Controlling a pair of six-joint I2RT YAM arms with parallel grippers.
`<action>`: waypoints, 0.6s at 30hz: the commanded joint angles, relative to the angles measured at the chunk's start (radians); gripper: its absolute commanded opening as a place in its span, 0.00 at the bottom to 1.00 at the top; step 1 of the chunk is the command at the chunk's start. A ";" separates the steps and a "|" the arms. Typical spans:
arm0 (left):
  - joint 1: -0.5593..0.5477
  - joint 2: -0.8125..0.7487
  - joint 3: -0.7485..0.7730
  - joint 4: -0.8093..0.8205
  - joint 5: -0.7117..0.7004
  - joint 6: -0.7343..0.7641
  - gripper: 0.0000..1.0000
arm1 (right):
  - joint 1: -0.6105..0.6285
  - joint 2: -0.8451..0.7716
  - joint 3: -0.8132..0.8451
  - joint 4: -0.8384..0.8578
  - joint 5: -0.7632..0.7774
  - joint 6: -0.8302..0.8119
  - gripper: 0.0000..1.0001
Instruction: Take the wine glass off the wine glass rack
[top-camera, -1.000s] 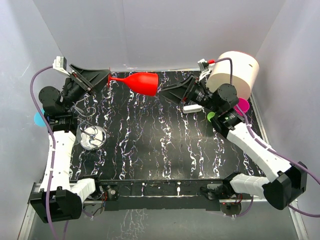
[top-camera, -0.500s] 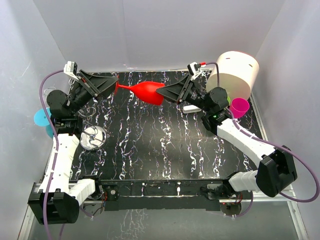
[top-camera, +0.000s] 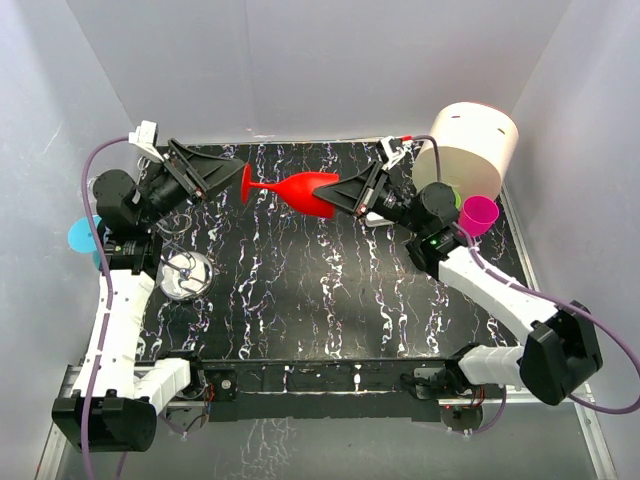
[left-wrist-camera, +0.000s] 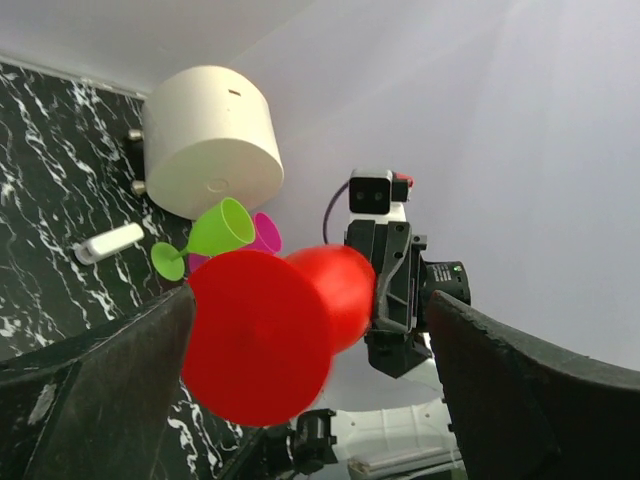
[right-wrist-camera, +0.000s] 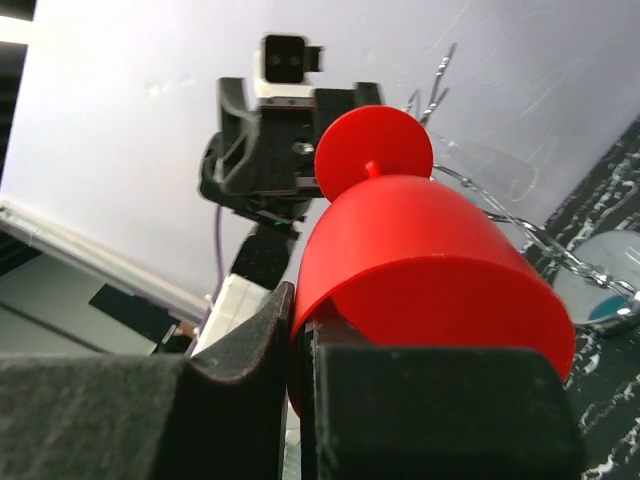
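The red wine glass (top-camera: 305, 190) hangs on its side above the back of the table, foot to the left, bowl to the right. My right gripper (top-camera: 340, 195) is shut on the bowl's rim, one finger inside the bowl and one outside (right-wrist-camera: 300, 310). My left gripper (top-camera: 232, 180) is open; the glass's round foot (left-wrist-camera: 260, 335) floats between its spread fingers, touching neither that I can see. The wine glass rack (top-camera: 185, 272), thin silver wire on a shiny round base, stands at the left of the table, below my left arm. Its wire arms (right-wrist-camera: 500, 215) show behind the glass.
A large cream cylinder (top-camera: 467, 150) lies at the back right, with a magenta cup (top-camera: 478, 213) and a green glass (left-wrist-camera: 215, 232) beside it. A small white object (left-wrist-camera: 108, 243) lies on the black marbled tabletop near them. A cyan item (top-camera: 80, 236) sits at the far left.
My right gripper closed on the bowl's rim. My left gripper opened off the foot. The glass shifted a little right and toward the front.
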 joint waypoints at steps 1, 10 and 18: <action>0.000 -0.050 0.130 -0.190 -0.030 0.191 0.99 | -0.023 -0.090 -0.007 -0.242 0.061 -0.153 0.00; -0.001 -0.068 0.254 -0.471 -0.118 0.418 0.99 | -0.051 -0.236 0.112 -1.425 0.662 -0.632 0.00; 0.000 -0.047 0.268 -0.451 -0.091 0.410 0.99 | -0.051 -0.082 0.332 -1.780 0.865 -0.872 0.00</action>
